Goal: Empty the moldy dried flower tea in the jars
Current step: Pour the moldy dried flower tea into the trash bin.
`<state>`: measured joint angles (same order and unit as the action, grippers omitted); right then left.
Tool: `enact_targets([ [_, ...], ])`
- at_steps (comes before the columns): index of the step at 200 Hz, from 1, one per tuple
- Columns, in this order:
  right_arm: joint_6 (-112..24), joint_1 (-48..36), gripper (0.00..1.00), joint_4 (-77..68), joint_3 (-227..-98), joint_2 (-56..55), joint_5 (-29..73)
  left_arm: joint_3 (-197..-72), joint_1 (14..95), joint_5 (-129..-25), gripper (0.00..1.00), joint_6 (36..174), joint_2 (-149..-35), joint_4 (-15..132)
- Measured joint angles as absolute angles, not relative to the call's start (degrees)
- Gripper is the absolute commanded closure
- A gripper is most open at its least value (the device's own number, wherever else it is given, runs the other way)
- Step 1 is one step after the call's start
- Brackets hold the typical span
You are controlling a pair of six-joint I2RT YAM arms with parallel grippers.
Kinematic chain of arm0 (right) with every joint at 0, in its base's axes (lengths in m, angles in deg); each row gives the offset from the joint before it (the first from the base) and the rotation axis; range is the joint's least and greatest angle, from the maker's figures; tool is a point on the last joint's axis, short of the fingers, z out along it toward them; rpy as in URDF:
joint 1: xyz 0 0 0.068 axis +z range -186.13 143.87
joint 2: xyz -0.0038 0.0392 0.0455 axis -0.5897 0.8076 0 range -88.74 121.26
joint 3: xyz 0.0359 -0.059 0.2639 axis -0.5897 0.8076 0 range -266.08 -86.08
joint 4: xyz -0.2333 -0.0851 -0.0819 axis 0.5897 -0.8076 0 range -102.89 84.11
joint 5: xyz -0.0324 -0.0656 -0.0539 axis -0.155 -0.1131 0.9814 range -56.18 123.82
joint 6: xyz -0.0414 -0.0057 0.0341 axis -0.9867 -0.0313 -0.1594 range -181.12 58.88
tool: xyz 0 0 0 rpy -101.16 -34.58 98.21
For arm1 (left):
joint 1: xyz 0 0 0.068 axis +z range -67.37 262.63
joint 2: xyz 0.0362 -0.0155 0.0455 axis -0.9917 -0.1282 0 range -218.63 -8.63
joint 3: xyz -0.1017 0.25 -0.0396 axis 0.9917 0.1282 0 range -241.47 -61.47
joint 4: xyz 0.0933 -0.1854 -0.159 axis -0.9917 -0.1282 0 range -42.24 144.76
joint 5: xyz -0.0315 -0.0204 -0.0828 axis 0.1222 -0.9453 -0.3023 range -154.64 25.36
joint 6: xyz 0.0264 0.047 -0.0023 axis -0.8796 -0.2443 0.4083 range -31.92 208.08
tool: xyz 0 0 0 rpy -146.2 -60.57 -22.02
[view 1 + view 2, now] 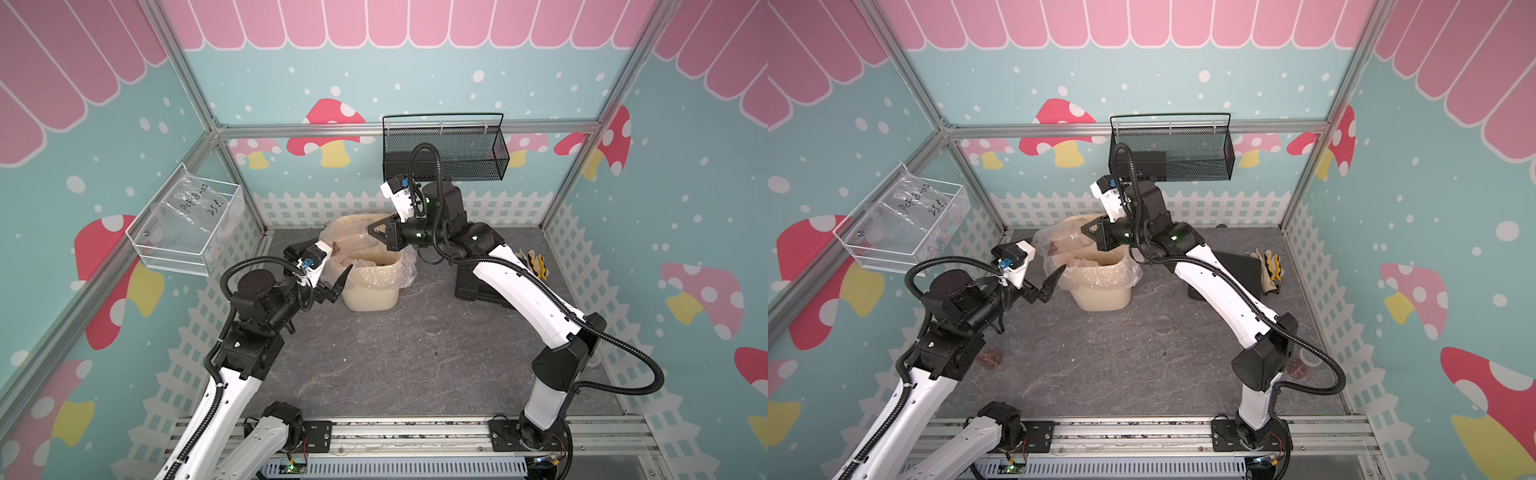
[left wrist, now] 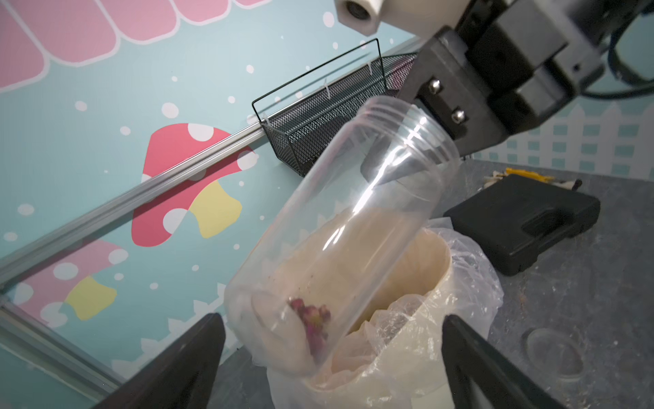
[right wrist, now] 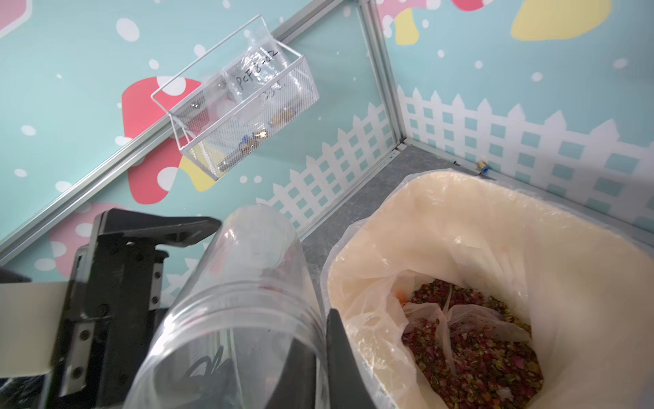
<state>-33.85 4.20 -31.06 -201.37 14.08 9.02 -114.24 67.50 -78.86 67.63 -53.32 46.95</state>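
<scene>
Left wrist view: with right tool point(image 2: 417, 148) clenched on the rim of the jar point(image 2: 339, 230) and left tool point(image 2: 332, 317) released, could slip while tipping, dropping tea point(image 2: 313, 318) beside bin point(image 2: 442, 248).

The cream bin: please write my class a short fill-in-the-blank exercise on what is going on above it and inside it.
1. The right gripper is shut on the open mouth of a clear ___.
2. The left gripper, holding nothing, stands ___.
3. The cream bin, lined with clear plastic, holds a heap of dried flower ___.

Missing words: jar; open; tea.
</scene>
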Motion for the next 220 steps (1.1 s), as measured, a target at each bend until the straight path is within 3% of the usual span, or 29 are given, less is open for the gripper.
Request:
enact_targets([
  [65,-31.34,2.54,1.0,-22.36,-199.4,14.24,12.39,-114.63,67.5,-67.12,0.04,120.88,-49.49,50.32],
  [112,-29.13,2.54,1.0,-17.35,-192.87,13.91,12.47,-114.65,67.5,-66.57,0.01,151.61,-53.89,52.48],
  [157,-27.1,2.54,1.0,-13.55,-189.65,13.47,11.29,-114.65,67.5,-69.15,0.01,167.39,-60.25,58.42],
  [220,-24.98,2.54,1.0,-8.11,-187.4,12.45,8.69,-115.18,67.5,-71.71,0.01,176.55,-66.56,64.72],
])
